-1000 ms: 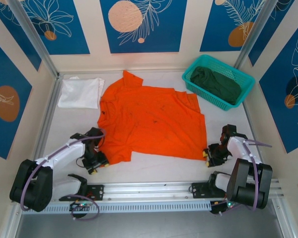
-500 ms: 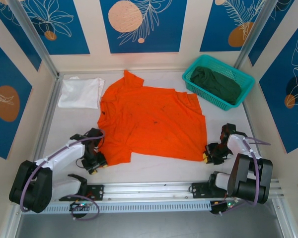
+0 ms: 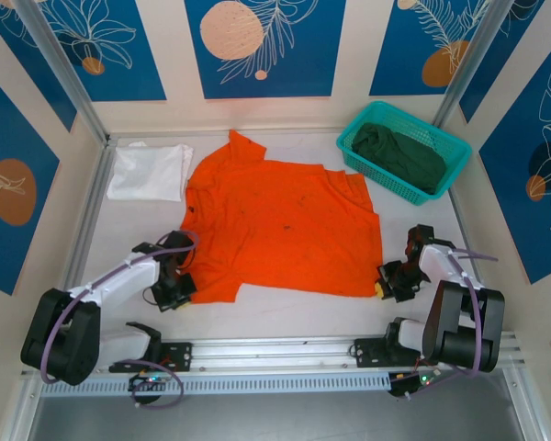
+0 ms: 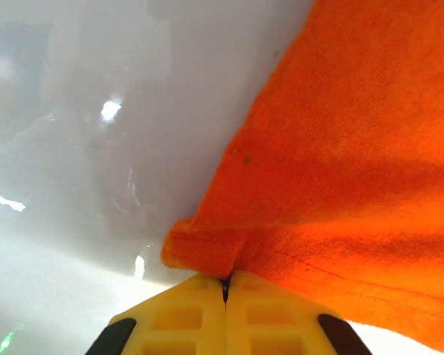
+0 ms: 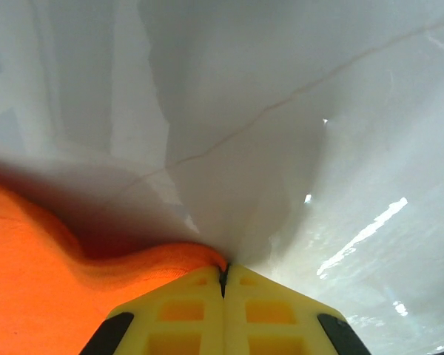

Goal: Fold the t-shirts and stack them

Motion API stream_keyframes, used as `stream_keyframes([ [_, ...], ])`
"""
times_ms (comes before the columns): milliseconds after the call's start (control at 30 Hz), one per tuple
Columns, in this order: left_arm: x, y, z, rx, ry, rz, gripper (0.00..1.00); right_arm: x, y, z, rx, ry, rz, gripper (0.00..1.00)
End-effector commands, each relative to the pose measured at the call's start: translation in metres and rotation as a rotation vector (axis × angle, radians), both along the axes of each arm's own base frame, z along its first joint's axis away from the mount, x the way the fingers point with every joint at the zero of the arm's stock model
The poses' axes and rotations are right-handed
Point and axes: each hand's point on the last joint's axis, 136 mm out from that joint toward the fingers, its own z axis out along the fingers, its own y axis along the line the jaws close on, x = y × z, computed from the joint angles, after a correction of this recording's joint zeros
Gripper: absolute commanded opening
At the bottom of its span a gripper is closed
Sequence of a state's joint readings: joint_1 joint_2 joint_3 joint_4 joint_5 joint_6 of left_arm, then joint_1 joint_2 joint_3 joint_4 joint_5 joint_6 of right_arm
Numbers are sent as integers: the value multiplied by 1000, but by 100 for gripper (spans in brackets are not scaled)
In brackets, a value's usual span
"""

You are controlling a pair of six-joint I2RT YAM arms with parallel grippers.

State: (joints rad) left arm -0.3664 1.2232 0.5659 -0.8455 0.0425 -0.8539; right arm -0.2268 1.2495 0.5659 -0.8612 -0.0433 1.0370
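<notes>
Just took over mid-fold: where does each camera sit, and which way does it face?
Top: above and behind the bases, looking down at the table; both arms show.
Left wrist: on the left arm, looking along the left gripper, shut on a corner of the orange shirt.
Right wrist: likewise; right gripper shut on its edge.
Shared: that shirt.

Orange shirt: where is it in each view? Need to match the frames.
Top external: orange shirt lies spread flat mid-table, between the white shirt and the basket.
Left wrist: right half of the picture, its corner pinched in the left gripper.
Right wrist: lower left, its edge pinched in the right gripper.
Shared landmark: the white table, under the shirt in all three.
</notes>
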Motion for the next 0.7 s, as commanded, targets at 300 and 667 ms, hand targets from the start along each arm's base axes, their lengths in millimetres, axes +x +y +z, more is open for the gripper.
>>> stream_keyframes([
  [300, -31, -11, 46, 2, 22, -35, 0, 27, 7, 46, -127, -101, 330, 0],
  [667, -101, -30, 72, -84, 224, -56, 0, -12, 11, 65, -144, -105, 376, 0],
])
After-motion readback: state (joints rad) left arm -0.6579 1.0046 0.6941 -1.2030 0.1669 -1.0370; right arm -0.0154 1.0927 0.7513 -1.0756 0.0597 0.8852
